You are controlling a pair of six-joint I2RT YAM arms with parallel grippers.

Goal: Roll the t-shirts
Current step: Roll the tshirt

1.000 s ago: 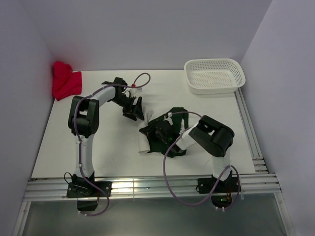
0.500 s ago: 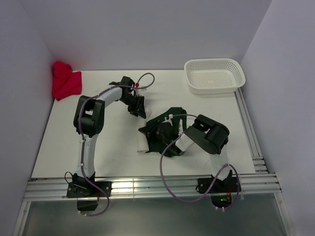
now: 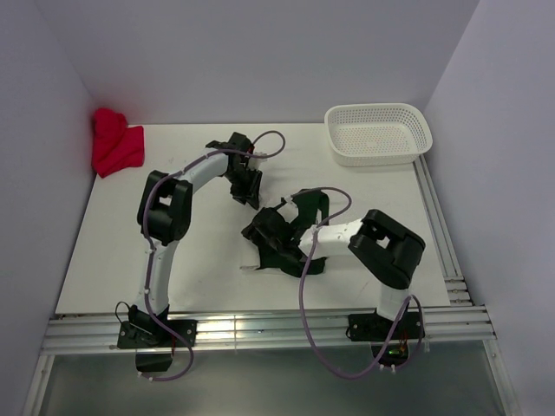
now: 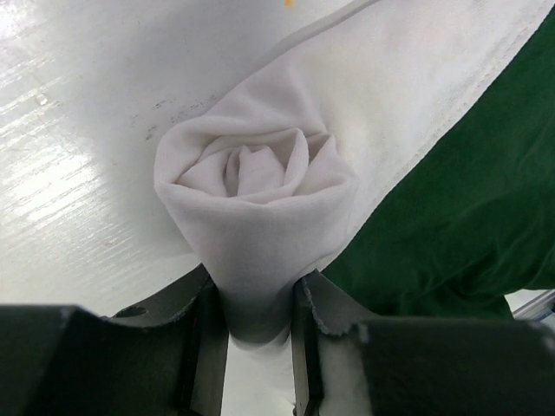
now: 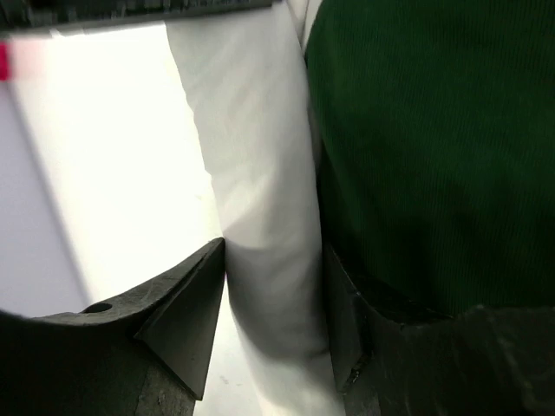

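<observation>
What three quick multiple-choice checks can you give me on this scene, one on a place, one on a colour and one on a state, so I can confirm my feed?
1. Where does the white basket stand?
A. far right
B. near left
C. centre, between the arms

2. What colour is the bundled cloth in the far left corner?
A. blue
B. red
C. yellow

3. What state is the end of the off-white t-shirt at the left tool?
A. spread flat
B. draped over the basket
C. rolled into a spiral and pinched between the fingers

Answers:
1 A: the top view shows it at the far right edge.
2 B: it is bright red against the wall.
3 C: the left wrist view shows coiled layers with a finger on each side.
</observation>
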